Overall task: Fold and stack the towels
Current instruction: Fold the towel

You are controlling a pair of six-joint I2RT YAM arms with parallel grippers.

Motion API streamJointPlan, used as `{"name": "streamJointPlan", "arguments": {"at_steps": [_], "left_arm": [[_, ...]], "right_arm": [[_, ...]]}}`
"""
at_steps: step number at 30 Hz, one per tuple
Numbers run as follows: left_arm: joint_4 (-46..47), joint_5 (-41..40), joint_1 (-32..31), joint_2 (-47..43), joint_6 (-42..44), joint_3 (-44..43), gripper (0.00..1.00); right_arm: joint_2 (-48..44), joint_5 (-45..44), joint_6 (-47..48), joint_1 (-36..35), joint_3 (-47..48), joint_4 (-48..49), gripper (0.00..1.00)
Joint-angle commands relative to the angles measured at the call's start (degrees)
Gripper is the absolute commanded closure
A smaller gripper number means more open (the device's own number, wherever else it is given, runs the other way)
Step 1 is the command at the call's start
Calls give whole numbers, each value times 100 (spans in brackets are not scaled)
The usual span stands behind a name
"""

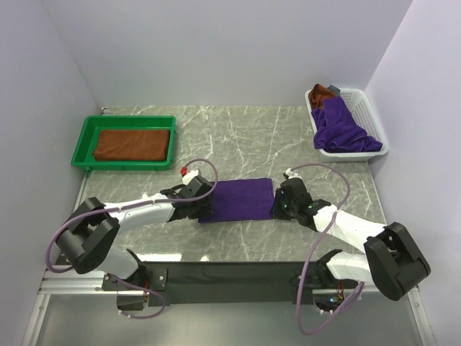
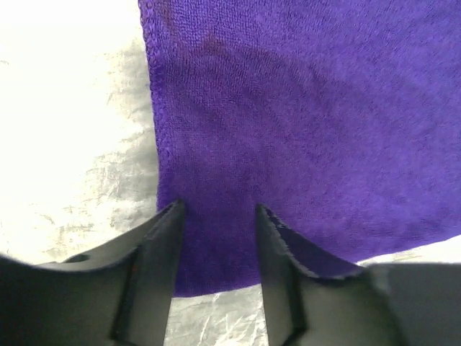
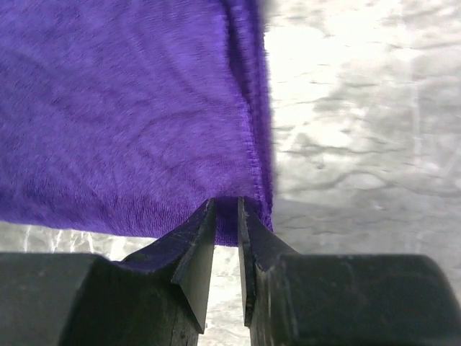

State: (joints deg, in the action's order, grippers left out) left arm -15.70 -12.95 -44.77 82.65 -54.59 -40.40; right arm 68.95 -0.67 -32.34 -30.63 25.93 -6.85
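Top view: both arms reach low and inward. The left gripper [image 1: 204, 203] is at the left edge of the folded purple towel [image 1: 236, 200] mid-table, the right gripper [image 1: 278, 202] at its right edge.

Left wrist: fingers [image 2: 167, 238] spread over the towel's corner.

Right wrist: fingers [image 3: 198, 241] nearly together, over the towel's near corner.

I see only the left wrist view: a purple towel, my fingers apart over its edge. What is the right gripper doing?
Observer: The right gripper is nearly closed, over a corner of the towel's other end, not gripping it yet.
Operator: Is any towel stacked yet?
Observer: One folded brown towel lies in the green tray.
Operator: Are more towels waiting?
Observer: Yes, a crumpled purple towel hangs over the white basket, with a brown cloth behind it.
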Motion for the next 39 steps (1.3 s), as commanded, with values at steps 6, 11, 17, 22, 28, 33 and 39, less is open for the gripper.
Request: {"name": "streamJointPlan", "arguments": {"at_steps": [6, 11, 17, 22, 28, 33, 39], "left_arm": [[-843, -287, -40, -618, -350, -530, 24], [-1444, -288, -49, -1295, -1229, -408, 6], [-751, 196, -49, -1673, -1853, 532, 13], [-162, 390, -49, -1621, -2187, 920, 19], [138, 381, -49, -1489, -2223, 982, 23], [181, 398, -49, -1331, -2232, 982, 32], [226, 425, -49, -1207, -2240, 973, 49]], "right_arm": [[-785, 129, -290, 189, 87, -341, 56], [-1418, -57, -1045, 303, -26, -730, 43], [-1884, 223, -1898, 523, -719, -291, 44], [-1684, 497, -2206, 778, -1002, 236, 48], [-1393, 752, -2409, 884, -1222, 676, 48], [-1147, 875, -2444, 892, -1266, 949, 51], [-1085, 875, -2409, 901, -1266, 905, 59]]}}
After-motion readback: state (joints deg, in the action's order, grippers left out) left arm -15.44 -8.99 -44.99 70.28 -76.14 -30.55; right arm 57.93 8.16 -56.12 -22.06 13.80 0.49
